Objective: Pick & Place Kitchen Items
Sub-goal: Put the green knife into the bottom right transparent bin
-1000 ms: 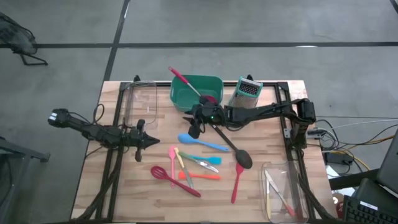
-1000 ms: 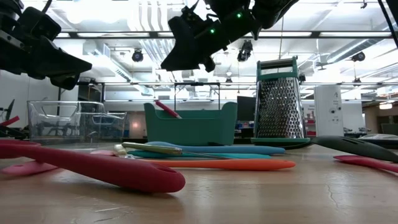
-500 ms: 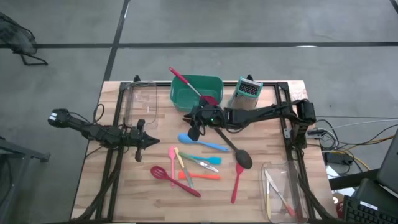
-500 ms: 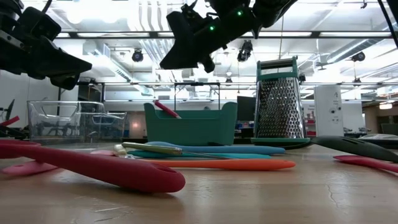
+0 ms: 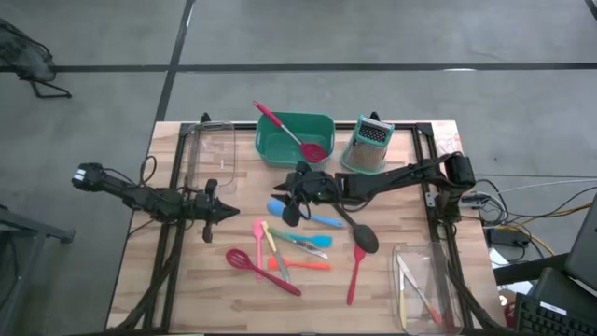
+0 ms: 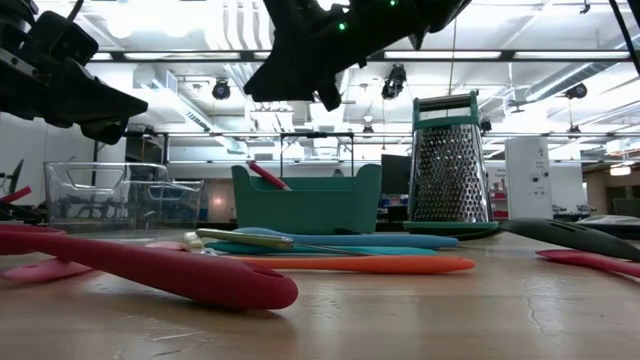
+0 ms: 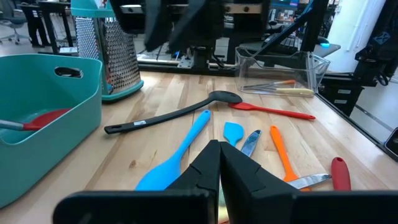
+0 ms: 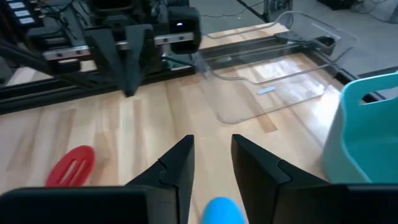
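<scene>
Several slim utensils lie flat on the wooden table: a blue spoon (image 5: 315, 218), a black ladle (image 5: 351, 225), a red spatula (image 5: 355, 272), a red slotted spoon (image 5: 259, 268), an orange spatula (image 5: 300, 264) and table knives (image 5: 308, 245). A red spoon (image 5: 289, 136) leans in the teal tub (image 5: 270, 147). My right gripper (image 5: 290, 211) is open and empty, well above the blue spoon's bowl end (image 8: 221, 211). My left gripper (image 5: 222, 213) is shut and empty, left of the utensils.
A steel box grater (image 5: 367, 146) stands right of the tub. A clear container (image 5: 210, 154) stands at the far left. Another clear container (image 5: 424, 285) at the near right holds a few utensils. Bare wood lies along the near edge.
My right gripper has moved from beside the tub toward the table's near edge and now hangs over the blue spoon's bowl end. Its fingers have stayed open. No utensil has moved.
</scene>
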